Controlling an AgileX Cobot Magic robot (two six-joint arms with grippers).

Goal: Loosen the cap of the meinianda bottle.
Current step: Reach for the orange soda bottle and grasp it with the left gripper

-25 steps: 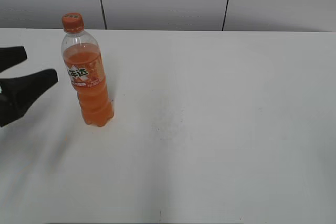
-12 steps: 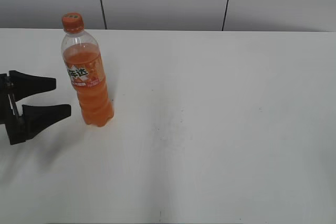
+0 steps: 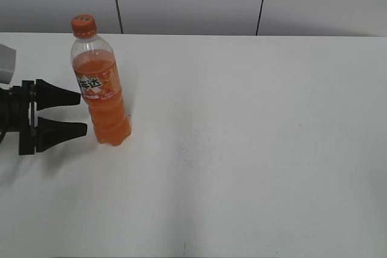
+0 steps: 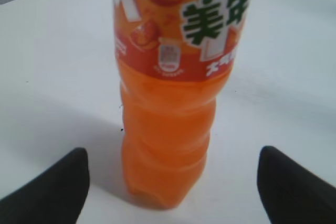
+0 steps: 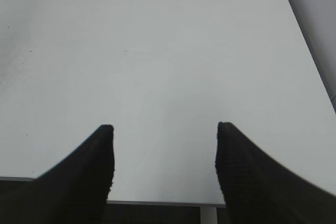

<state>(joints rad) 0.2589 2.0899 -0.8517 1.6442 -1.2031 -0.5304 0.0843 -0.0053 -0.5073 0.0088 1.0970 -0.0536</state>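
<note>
- On the left part of a white counter (image 3: 254, 149), one meinianda bottle (image 3: 103, 98) stands upright, filled with orange drink, its label facing partly toward the viewer.
- One orange cap (image 3: 83, 25) sits on the bottle's neck; it looks fully seated, so the loosening appears not yet done.
- The left claw (image 3: 81, 113) is level with the bottle's lower body, just to the left of it. Its two black fingers are spread apart, one above the other in the exterior view, tips close to the bottle but apart from it.
- In the left wrist view, the bottle's ribbed lower body fills the middle, with one dark finger at each bottom corner, well clear of the plastic. The claw is released and grasps nothing.
- The right claw (image 5: 164, 129) shows only in its own wrist view. Its fingers are spread, nothing lies between them, and bare counter is below. It is released too.
- Judged step: the left claw is lining up to grasp the bottle's body and steady it.
- Judged next move: advance until the body sits between the fingers, then clench firmly without crushing the thin plastic. The right claw would then need to reach the cap and twist it.
- Count: one bottle, one cap, two claws.
</note>
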